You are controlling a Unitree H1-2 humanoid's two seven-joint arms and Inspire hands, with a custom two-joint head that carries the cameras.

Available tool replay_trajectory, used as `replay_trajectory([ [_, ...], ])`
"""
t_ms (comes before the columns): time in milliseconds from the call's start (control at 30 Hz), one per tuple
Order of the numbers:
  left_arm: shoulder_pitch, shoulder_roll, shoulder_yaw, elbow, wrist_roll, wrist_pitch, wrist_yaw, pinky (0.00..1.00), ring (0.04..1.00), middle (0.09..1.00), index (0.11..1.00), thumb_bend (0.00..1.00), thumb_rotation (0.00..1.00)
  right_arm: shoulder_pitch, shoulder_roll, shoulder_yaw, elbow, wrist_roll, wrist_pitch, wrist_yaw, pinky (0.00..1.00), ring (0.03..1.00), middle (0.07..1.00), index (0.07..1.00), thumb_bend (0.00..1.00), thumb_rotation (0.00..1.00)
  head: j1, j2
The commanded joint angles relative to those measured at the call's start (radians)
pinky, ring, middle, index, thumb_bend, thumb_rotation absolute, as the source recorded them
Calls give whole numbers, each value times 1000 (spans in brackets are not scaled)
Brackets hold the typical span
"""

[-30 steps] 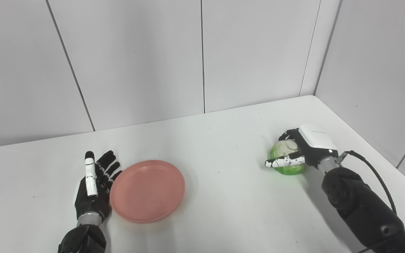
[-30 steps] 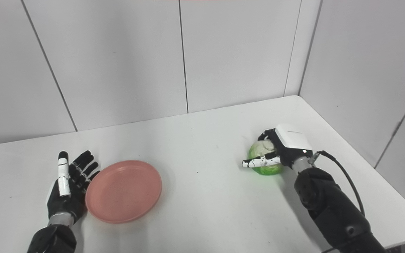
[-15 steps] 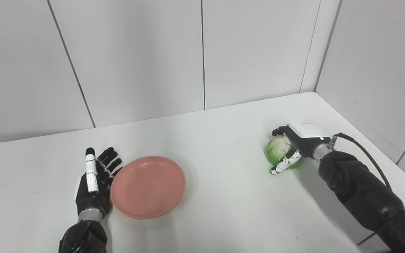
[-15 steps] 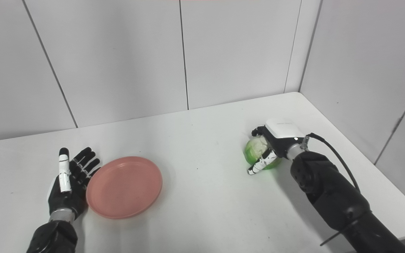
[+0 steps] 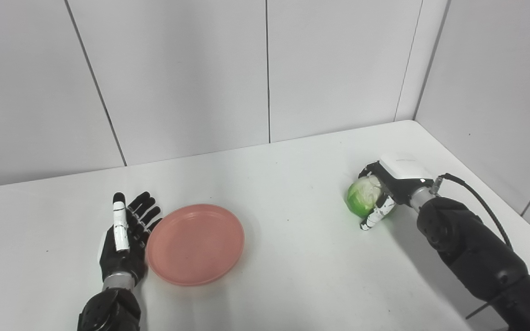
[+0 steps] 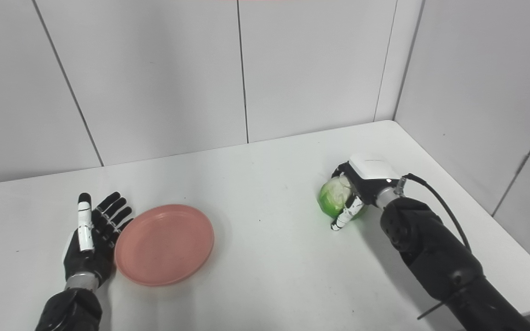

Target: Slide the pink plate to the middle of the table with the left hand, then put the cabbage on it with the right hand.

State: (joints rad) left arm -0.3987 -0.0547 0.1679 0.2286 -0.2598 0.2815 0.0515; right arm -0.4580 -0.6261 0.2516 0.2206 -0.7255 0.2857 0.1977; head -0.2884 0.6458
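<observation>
The pink plate (image 5: 195,244) lies flat on the white table, left of the middle. My left hand (image 5: 124,239) rests open at the plate's left rim, fingers straight and pointing away from me, its side touching the rim. The green cabbage (image 5: 362,197) sits at the right side of the table. My right hand (image 5: 391,184) is wrapped around the cabbage from the right, thumb in front and fingers over the top. The same scene shows in the right eye view, with the plate (image 6: 164,244), the cabbage (image 6: 333,198), the left hand (image 6: 91,241) and the right hand (image 6: 365,180).
The white table (image 5: 292,257) is bounded by white wall panels behind and on the right. A black cable (image 5: 481,207) loops from my right wrist. The table's right edge runs close behind my right arm.
My right hand's thumb has swung down and its fingers have stayed around the cabbage, which has shifted slightly left. The left hand and the plate have stayed put. The camera has tilted a little.
</observation>
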Motion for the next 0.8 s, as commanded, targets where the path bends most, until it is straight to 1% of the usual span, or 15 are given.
replay_trajectory([
  [0, -11, -3, -2, 2, 0, 18, 4, 732, 798, 799, 697, 616, 938, 25, -2, 13, 26, 3, 8, 32, 293, 370, 478, 588, 574, 0, 1, 0],
  [33, -11, -3, -3, 0, 0, 18, 3, 735, 800, 799, 702, 614, 939, 26, -2, 11, 24, 7, 8, 32, 280, 354, 478, 540, 554, 0, 1, 0],
  [67, -10, -3, -3, 1, 0, 17, 3, 737, 801, 799, 704, 614, 940, 26, -1, 9, 24, 12, 6, 30, 273, 346, 478, 515, 544, 0, 1, 1],
  [133, -10, -4, -3, 0, 0, 18, 4, 726, 794, 794, 702, 614, 939, 26, -2, 5, 22, 21, 4, 28, 260, 330, 477, 493, 534, 1, 3, 2],
  [267, -9, -4, -4, -3, 2, 23, 6, 728, 792, 794, 698, 615, 939, 27, 3, -20, 9, 62, 3, 27, 270, 344, 478, 491, 533, 2, 7, 4],
  [400, -10, -3, -4, 7, 4, 15, 6, 713, 781, 780, 681, 615, 929, 17, 3, -43, -34, 105, -4, 32, 226, 293, 473, 491, 533, 3, 10, 5],
  [467, -11, -3, -5, 13, 5, 12, 4, 717, 785, 784, 691, 611, 935, 12, 1, -44, -72, 110, 10, 47, 225, 290, 472, 492, 533, 4, 14, 5],
  [533, -10, -5, -8, 14, 6, 11, 3, 721, 787, 786, 692, 611, 936, 1, -2, -44, -116, 111, 2, 59, 222, 287, 472, 491, 533, 3, 23, 6],
  [567, -10, -7, -10, 14, 7, 10, 4, 729, 792, 791, 692, 613, 937, -8, -3, -42, -136, 109, -9, 60, 240, 308, 474, 491, 533, 4, 26, 5],
  [667, -10, -14, -14, 14, 11, 11, 10, 728, 795, 798, 690, 609, 940, -33, -5, -35, -185, 99, -29, 72, 256, 328, 475, 491, 532, 5, 34, 4],
  [767, -10, -21, -20, 14, 14, 14, 15, 729, 803, 805, 703, 611, 943, -78, 7, -28, -247, 84, -23, 93, 264, 341, 477, 491, 532, 6, 49, 0],
])
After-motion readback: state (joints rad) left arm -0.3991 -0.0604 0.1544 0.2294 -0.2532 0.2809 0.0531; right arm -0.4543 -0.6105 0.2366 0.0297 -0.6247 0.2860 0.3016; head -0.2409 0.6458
